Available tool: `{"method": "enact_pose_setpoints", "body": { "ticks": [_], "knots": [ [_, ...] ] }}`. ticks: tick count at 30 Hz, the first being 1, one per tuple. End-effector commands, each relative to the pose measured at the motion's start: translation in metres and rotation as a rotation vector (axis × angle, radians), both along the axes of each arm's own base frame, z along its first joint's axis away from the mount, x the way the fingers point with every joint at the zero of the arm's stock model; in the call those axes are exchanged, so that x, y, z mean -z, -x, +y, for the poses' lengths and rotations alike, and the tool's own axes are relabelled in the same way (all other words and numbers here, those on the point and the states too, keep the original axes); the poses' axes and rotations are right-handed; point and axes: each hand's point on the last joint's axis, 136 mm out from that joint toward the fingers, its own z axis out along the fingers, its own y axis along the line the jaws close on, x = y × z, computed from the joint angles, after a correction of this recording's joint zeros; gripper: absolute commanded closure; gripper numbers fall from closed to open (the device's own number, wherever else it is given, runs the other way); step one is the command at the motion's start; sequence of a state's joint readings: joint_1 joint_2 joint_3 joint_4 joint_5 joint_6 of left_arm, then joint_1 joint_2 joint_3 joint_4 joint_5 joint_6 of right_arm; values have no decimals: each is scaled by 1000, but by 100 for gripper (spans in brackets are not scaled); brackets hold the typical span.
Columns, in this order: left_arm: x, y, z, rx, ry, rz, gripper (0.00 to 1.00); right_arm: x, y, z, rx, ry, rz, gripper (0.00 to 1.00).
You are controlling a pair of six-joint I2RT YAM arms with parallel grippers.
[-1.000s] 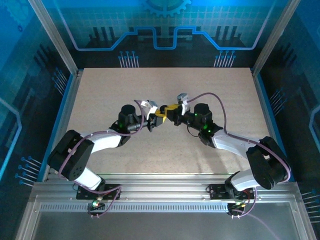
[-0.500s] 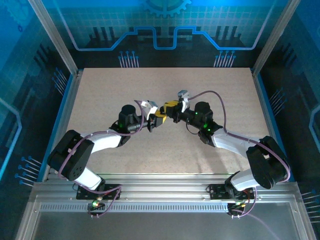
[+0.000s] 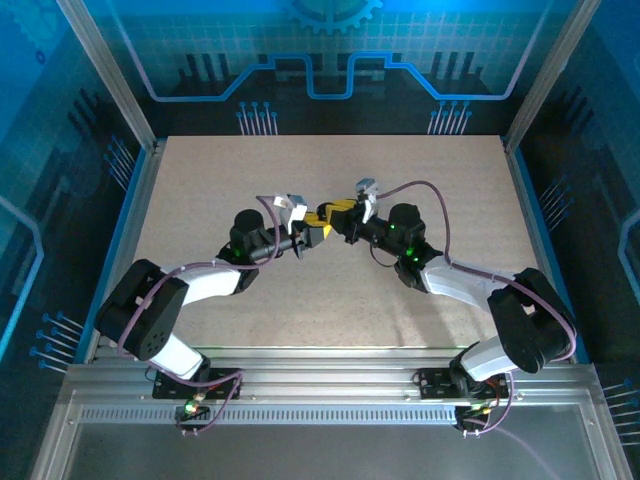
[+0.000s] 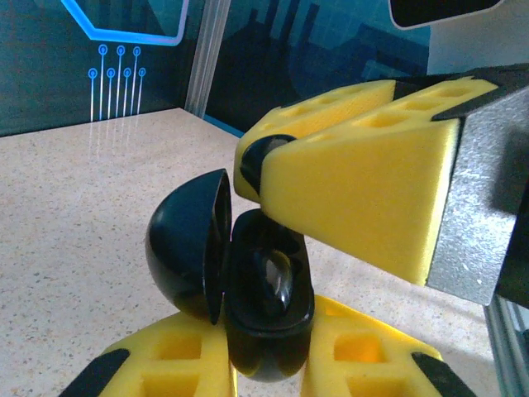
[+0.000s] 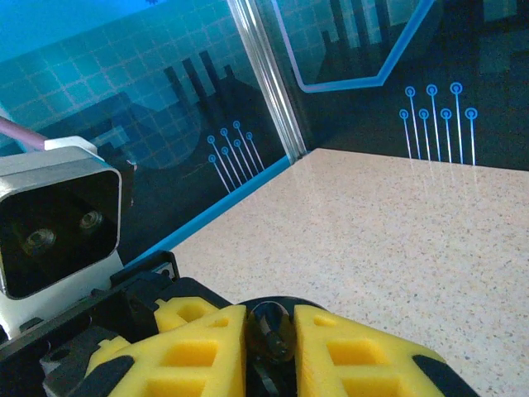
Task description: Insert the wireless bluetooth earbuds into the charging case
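Speckled table (image 3: 200, 180), nothing loose on it that can be made out from above. The left arm (image 3: 200, 280) reaches in from 8 o'clock and the right arm (image 3: 470, 285) from 4 o'clock. They meet tip to tip just above table centre.

The left gripper (image 3: 312, 232) is clamped on the charging case (image 4: 269, 306), which sits upright between its yellow pads and off the table. The lid (image 4: 186, 248) is swung open to 9 o'clock of the case body.

The right gripper (image 3: 338, 212) is pinched on one earbud (image 5: 269, 335), a small glossy black piece at the very tips. In the left wrist view it comes in from 2 o'clock, with the bud just above the open case at its 12 o'clock rim, near but not yet seated.

Progress, as a judgement:
- Done: the case is opened and presented, and one bud is picked up and brought to the mouth.
- Left: seat that bud.
- Unclear: a glossy shape lies in the well, but it can't be told whether this is the other bud or bare socket.

Against a second ago, the meeting point has crept toward 12 o'clock and the left wrist has shifted slightly toward 9 o'clock. Both grips are unchanged.
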State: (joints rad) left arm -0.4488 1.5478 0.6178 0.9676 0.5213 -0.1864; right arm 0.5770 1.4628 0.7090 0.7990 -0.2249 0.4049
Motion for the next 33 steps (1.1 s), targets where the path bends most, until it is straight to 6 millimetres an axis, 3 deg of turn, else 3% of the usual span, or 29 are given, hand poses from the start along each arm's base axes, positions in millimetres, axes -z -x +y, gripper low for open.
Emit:
{"method": "enact_pose_setpoints", "body": {
  "ticks": [1,18,33],
  "knots": [
    [-18,2,2,20,74,-49,94,-1,2,2,-12,-19,3,79],
    [-18,3,6,18,58,-72,94,2,12,4,-61,-3,22,77],
    [-7,3,7,5,5,-67,94,-7,16,2,-65,-9,13,77]
  ]
}}
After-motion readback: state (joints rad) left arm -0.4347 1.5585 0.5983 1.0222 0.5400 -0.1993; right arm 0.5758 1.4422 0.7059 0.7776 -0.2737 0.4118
